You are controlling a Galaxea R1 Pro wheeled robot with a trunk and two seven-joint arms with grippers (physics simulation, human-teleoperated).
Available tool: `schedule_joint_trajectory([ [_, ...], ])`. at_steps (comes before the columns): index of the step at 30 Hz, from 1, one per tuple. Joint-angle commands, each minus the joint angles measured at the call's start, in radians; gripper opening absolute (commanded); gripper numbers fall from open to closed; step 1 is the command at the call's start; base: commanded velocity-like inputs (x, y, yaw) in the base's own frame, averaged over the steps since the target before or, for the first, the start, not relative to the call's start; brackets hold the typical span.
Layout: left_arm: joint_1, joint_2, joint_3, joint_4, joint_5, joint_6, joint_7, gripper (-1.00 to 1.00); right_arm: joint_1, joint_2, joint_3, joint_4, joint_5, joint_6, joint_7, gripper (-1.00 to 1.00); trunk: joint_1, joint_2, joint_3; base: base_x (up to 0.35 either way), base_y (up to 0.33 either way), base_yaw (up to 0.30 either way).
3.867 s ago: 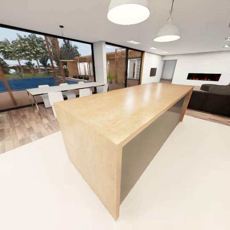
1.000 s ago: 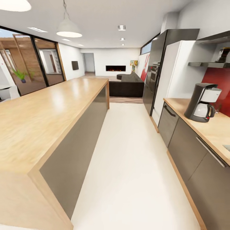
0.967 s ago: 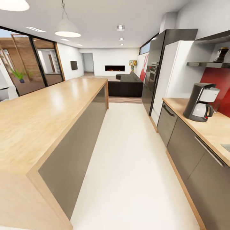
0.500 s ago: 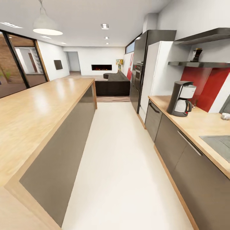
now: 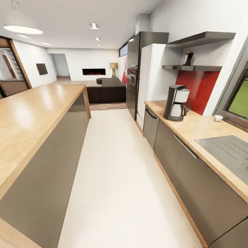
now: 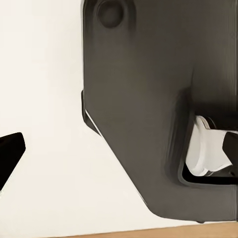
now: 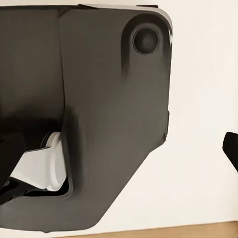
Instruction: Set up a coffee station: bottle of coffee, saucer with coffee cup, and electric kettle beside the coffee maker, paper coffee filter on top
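1. Coffee maker (image 5: 176, 103): one, right of centre, on the bench (image 5: 203, 129).
2. Bottle of coffee (image 5: 188, 58): one, upper-right shelf (image 5: 191, 68); label unreadable.
3. Small white item (image 5: 218, 118): one, right edge.
4. Jaws, both: state cannot be told.

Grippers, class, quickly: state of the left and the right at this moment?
Left gripper: cannot be told; the left wrist view gives no clear sight of both fingers.
Right gripper: cannot be told; the right wrist view likewise.
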Motion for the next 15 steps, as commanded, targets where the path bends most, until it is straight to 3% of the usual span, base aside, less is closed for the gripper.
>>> schedule_joint_trajectory([
  [1, 0.000, -0.001, 0.002, 0.000, 0.001, -0.003, 0.000, 1.00, 0.000, 0.000, 0.000, 0.000, 0.000, -0.002, 0.001, 1.00, 0.001, -0.002, -0.002, 0.000, 0.000, -0.279],
  [15, 0.000, -0.004, 0.001, 0.000, 0.001, -0.003, 0.000, 1.00, 0.000, 0.000, 0.000, 0.000, 0.000, -0.002, 0.001, 1.00, 0.001, -0.002, -0.010, 0.000, 0.000, -0.279],
])
